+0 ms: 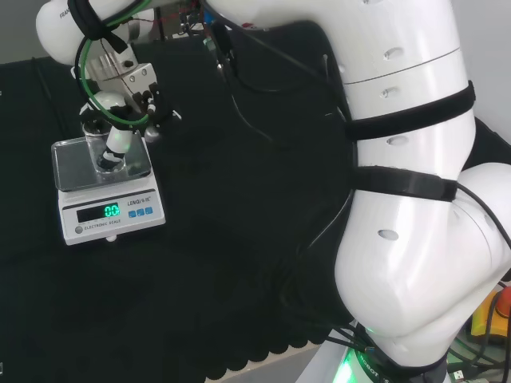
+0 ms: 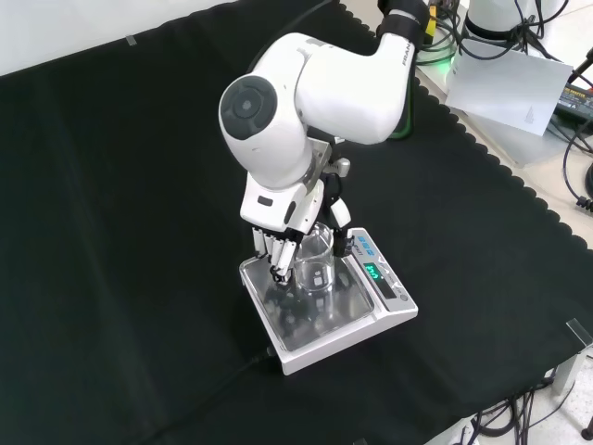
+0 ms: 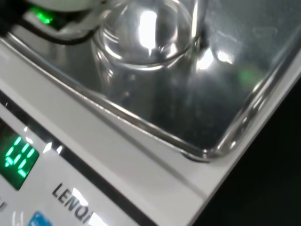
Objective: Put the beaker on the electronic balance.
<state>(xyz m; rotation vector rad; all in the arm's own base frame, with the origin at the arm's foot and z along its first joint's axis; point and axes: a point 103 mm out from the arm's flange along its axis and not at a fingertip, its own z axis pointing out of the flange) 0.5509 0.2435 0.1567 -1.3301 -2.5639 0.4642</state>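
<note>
- Beaker [image 2: 315,264] of clear glass stands upright on the steel pan of the electronic balance [image 2: 315,320], between the fingers [image 2: 278,260] of the hand [image 2: 295,227] in the front view.
- Fingers reach down around the beaker's wall, on its left in the front view, with their tips at the pan; a dark part of the hand sits on the beaker's other side, so the hand appears curled round the glass.
- In the head view the hand [image 1: 120,120] hangs over the balance pan [image 1: 72,163], with the beaker [image 1: 108,155] just under the fingers.
- Wrist view: the beaker [image 3: 141,52] rests on the pan [image 3: 211,108], beside the balance's green lit display [image 3: 19,157].
- Black cloth [image 2: 111,232] lies all around the balance.
</note>
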